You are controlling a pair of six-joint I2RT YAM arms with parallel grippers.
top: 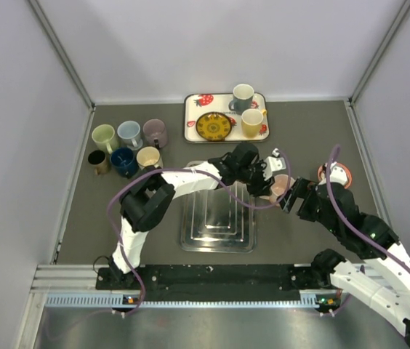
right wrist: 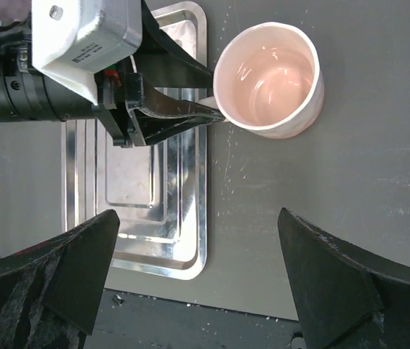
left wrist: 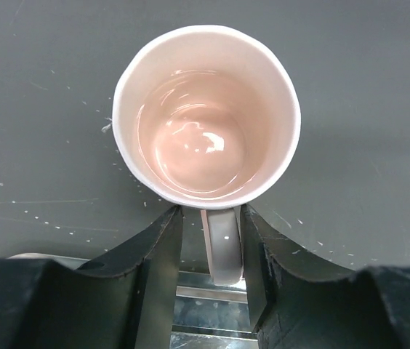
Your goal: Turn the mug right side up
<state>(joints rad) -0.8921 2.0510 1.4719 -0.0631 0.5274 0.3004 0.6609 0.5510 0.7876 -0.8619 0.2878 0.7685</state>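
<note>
Pink mug [left wrist: 206, 116] stands upright on the counter [left wrist: 350, 87] beside the steel tray [right wrist: 154, 218]; left jaws straddle its handle [left wrist: 223, 251], narrowly apart, not yet pinching, while right jaws hang spread wide above.

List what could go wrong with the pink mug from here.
The left gripper straddles only the thin handle, closer to one finger; an uneven squeeze could twist or tip the pink mug. The mug stands beside the metal tray, so dragging it could catch the rim. The right gripper hangs open close by; the arms might collide.
</note>
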